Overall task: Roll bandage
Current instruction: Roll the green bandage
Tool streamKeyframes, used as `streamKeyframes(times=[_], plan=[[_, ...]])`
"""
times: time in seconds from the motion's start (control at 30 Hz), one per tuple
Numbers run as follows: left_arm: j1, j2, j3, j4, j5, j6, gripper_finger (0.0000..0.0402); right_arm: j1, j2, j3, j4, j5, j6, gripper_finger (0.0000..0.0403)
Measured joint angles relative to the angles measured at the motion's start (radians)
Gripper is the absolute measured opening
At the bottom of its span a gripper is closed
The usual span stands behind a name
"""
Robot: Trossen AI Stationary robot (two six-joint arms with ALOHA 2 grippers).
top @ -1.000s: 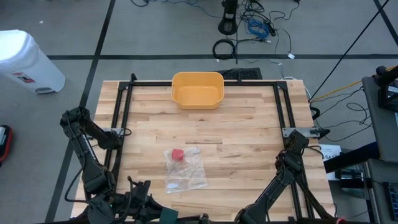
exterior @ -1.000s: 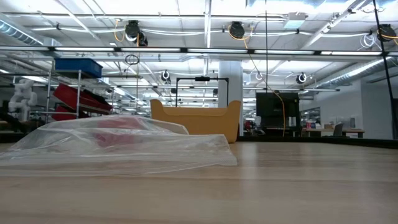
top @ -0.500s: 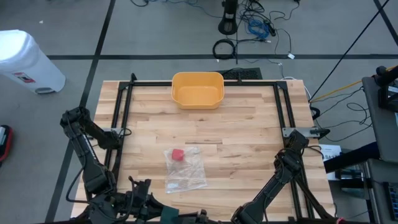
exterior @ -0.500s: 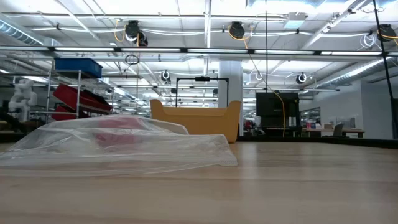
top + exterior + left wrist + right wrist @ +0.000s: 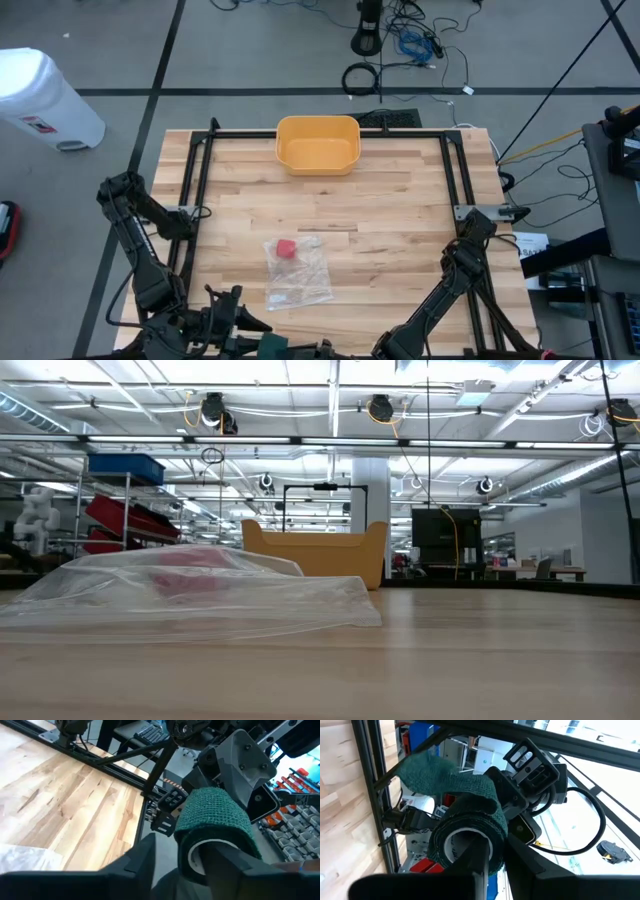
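A dark green bandage roll (image 5: 215,820) with a white core is held in the air just off the table's near edge (image 5: 272,346), between my two grippers. A loose tail (image 5: 427,770) flaps off the roll. My right gripper (image 5: 495,845) is shut on the roll. My left gripper (image 5: 180,842) faces it with its fingers partly open: one finger (image 5: 140,865) stands clear beside the roll, the other (image 5: 225,870) lies at the core's mouth. My right gripper has one finger (image 5: 479,855) inside the roll's white core (image 5: 462,837) and the other outside, pinching the roll's wall (image 5: 497,827) between them. It comes in level, along the roll's axis. The roll hangs clear of the table. My left gripper has one finger at the core's open end (image 5: 197,862); I cannot tell whether it touches.
A clear plastic bag (image 5: 297,272) with a small red thing inside lies on the wooden table, near the middle. A yellow bin (image 5: 317,145) stands at the far edge. A black rail frame (image 5: 200,170) runs along the table's sides.
In the high view, my left gripper's fingers have spread apart at the table's near edge. The bag and the yellow bin have stayed where they were.
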Motion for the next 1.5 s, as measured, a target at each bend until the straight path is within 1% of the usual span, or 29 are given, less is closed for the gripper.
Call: streamKeyframes(times=[0.1, 0.2, 0.4, 0.57, 0.7, 0.83, 0.97, 1.03, 1.13, 1.27, 1.37, 1.5], plan=[[0.000, 0.000, 0.000, 0.002, -0.007, 0.041, 0.0184, 0.004, 0.000, 0.000, 0.000, 0.003, 0.004, 0.0039], [-0.001, 0.000, 0.000, 0.009, -0.006, 0.117, 0.0200, 0.007, 0.000, 0.000, 0.000, 0.003, 0.011, 0.0038], [-0.022, -0.007, 0.000, 0.029, 0.028, 0.266, 0.0203, 0.019, 0.000, 0.000, 0.000, 0.005, 0.087, 0.0038], [-0.046, -0.013, 0.000, 0.033, 0.020, 0.385, 0.0203, 0.028, 0.000, 0.000, 0.001, 0.005, 0.164, 0.0038], [-0.071, -0.013, 0.000, 0.030, -0.044, 0.574, 0.0203, 0.028, 0.000, 0.000, 0.007, 0.005, 0.258, 0.0038], [-0.100, -0.013, 0.000, 0.032, -0.126, 0.783, 0.0203, 0.024, 0.000, 0.000, 0.007, 0.004, 0.433, 0.0038], [-0.124, -0.013, 0.000, 0.036, -0.214, 0.932, 0.0203, 0.015, 0.000, 0.000, 0.006, 0.004, 0.575, 0.0038], [-0.139, -0.013, 0.000, 0.035, -0.229, 0.987, 0.0203, 0.010, 0.000, 0.000, 0.006, 0.004, 0.632, 0.0038], [-0.161, -0.013, 0.000, 0.030, -0.230, 1.029, 0.0203, 0.002, 0.000, 0.000, 0.029, 0.005, 0.706, 0.0038], [-0.190, -0.013, 0.000, 0.029, -0.233, 1.063, 0.0203, -0.008, 0.000, 0.000, 0.133, 0.005, 0.786, 0.0038], [-0.205, -0.013, 0.000, 0.034, -0.236, 1.053, 0.0203, -0.019, 0.001, 0.000, 0.204, 0.006, 0.856, 0.0038], [-0.211, -0.013, 0.000, 0.042, -0.256, 0.993, 0.0203, -0.033, 0.000, 0.000, 0.281, 0.006, 0.943, 0.0038]])
